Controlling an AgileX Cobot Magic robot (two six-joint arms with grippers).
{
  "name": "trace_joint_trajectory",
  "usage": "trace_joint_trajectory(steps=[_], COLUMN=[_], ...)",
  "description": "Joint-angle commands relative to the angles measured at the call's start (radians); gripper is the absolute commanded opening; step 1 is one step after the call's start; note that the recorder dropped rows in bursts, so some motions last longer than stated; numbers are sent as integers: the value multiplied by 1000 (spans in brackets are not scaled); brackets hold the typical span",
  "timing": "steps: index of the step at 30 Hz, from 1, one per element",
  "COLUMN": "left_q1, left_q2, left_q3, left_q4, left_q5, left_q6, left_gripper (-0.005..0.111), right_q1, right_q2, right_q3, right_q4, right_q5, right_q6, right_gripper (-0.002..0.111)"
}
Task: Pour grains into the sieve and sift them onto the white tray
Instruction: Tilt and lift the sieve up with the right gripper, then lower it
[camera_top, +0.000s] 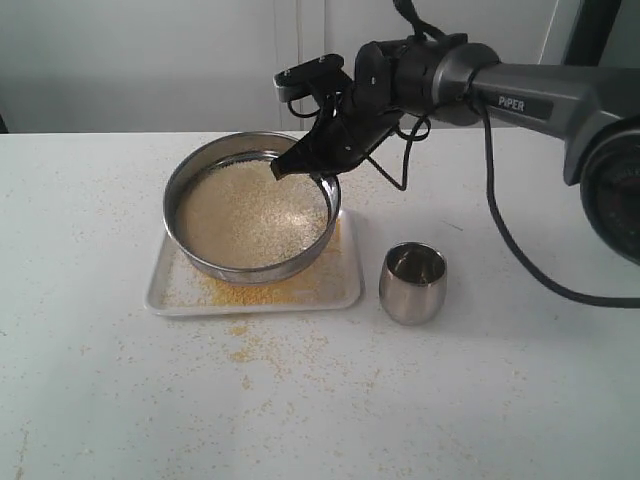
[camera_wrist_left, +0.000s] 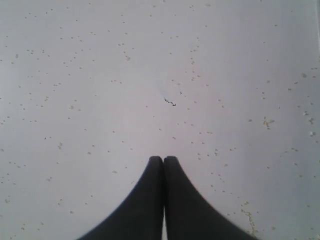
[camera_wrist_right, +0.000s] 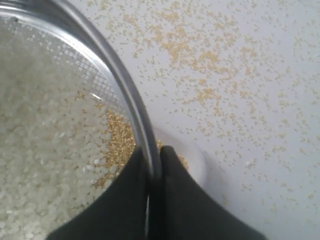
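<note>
The round steel sieve (camera_top: 252, 205) sits over the white tray (camera_top: 160, 290), holding a whitish layer of grains (camera_top: 245, 210). Fine yellow grains (camera_top: 262, 292) lie on the tray under and in front of it. My right gripper (camera_top: 318, 170) is shut on the sieve's rim at its far right side; in the right wrist view the rim (camera_wrist_right: 127, 95) runs between the black fingers (camera_wrist_right: 172, 165), with mesh and whitish grains (camera_wrist_right: 40, 150) on one side. My left gripper (camera_wrist_left: 163, 160) is shut and empty over bare table, outside the exterior view.
A small rounded steel cup (camera_top: 412, 282) stands upright on the table right of the tray. Yellow granules (camera_top: 250, 345) are scattered on the white table (camera_top: 450, 400) in front of the tray. The right arm's cable (camera_top: 510, 240) hangs above the table at the right.
</note>
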Motion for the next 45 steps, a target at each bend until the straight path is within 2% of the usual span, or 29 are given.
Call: trace_joint_trajectory(steps=[1,12,17,29,31,33,38,42,44,45], left_q1=[3,3,3,3,3,3,3,3,3,3], left_q2=[-7,-7,-7,-7,-7,-7,-7,-7,-7,-7], left_q3=[8,8,8,8,8,8,8,8,8,8], left_q4=[0,0,0,0,0,0,0,0,0,0], left_q5=[7,7,7,7,7,7,7,7,7,7], left_q6=[-5,-5,-5,-5,-5,-5,-5,-5,-5,-3], left_gripper=[0,0,0,0,0,0,0,0,0,0], right_q1=[0,17,32,37,37,37,5,-52,-103,-117], right_q2=[-74,-259,-304,-305,-305,-303,-234,-140,-82,-59], right_q3=[59,376,467,474,472,434,174,-7,-75,-95], right_q4=[22,29,27,27,27,25,-28,-73,2,63], right_q5=[-138,-534,-695,-680,-650,-546,-63,127,233,277], right_q6=[14,-16,-26,-33,-33,-40,-2,153,251,239], right_gripper=[0,0,0,0,0,0,0,0,0,0])
